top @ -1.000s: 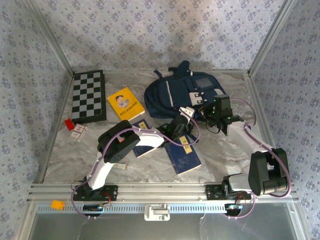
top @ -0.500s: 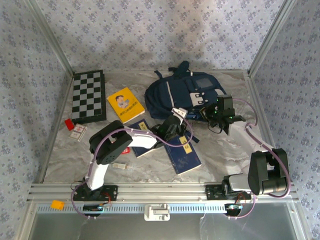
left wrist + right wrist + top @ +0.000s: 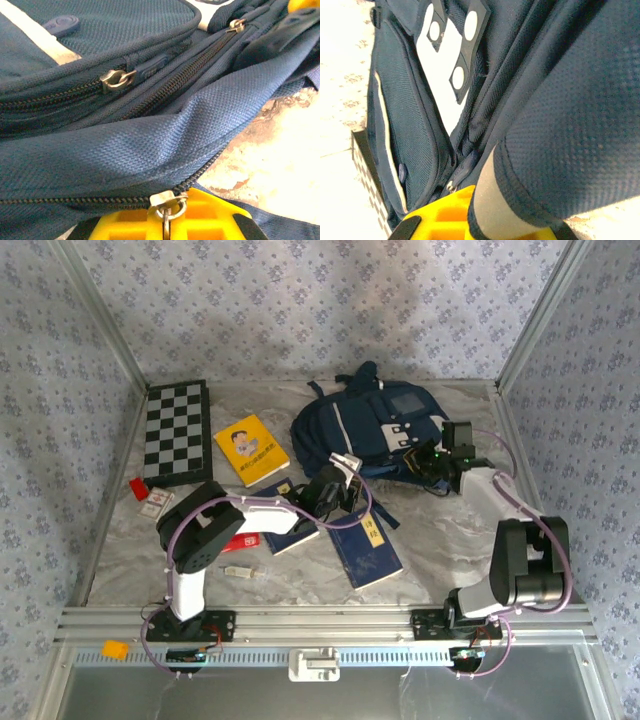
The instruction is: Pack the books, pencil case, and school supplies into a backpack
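The navy backpack (image 3: 365, 425) lies at the back centre of the table. My left gripper (image 3: 333, 483) is at its near edge, shut on a metal zipper pull (image 3: 168, 202) of the main zip, yellow fingers (image 3: 130, 227) below it. My right gripper (image 3: 438, 456) is at the backpack's right side, shut on a padded blue backpack strap (image 3: 560, 130) with pale trim. A yellow book (image 3: 251, 448) lies left of the backpack. Two dark blue books (image 3: 366, 548) (image 3: 287, 523) lie nearer. The red pencil case (image 3: 240, 542) peeks out under my left arm. A pale stick of school supplies (image 3: 238, 570) lies near the front.
A chequered board (image 3: 177, 432) lies at the back left. A tiny red block (image 3: 137, 488) and a white card (image 3: 157, 502) sit near the left wall. Metal frame walls close the table on three sides; a rail runs along the front edge.
My left gripper has drawn leftward along the backpack's near edge, its elbow swinging left. My right gripper has moved back and right, lifting the strap.
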`<act>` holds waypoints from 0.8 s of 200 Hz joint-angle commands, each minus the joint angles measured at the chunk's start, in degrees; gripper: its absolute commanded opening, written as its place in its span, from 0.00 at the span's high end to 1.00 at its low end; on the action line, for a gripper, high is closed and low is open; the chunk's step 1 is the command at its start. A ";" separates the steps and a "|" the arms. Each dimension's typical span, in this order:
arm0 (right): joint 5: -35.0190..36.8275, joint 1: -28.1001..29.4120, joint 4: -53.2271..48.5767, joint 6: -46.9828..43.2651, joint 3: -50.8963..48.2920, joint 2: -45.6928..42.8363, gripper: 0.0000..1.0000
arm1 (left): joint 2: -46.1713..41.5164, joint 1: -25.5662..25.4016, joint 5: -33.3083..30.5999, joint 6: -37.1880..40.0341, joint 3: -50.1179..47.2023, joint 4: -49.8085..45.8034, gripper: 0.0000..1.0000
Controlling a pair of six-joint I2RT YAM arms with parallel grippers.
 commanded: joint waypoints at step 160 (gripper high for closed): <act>0.66 6.56 -3.31 4.87 -7.02 -9.13 0.26 | 1.40 0.43 5.87 -7.40 17.63 -20.46 1.00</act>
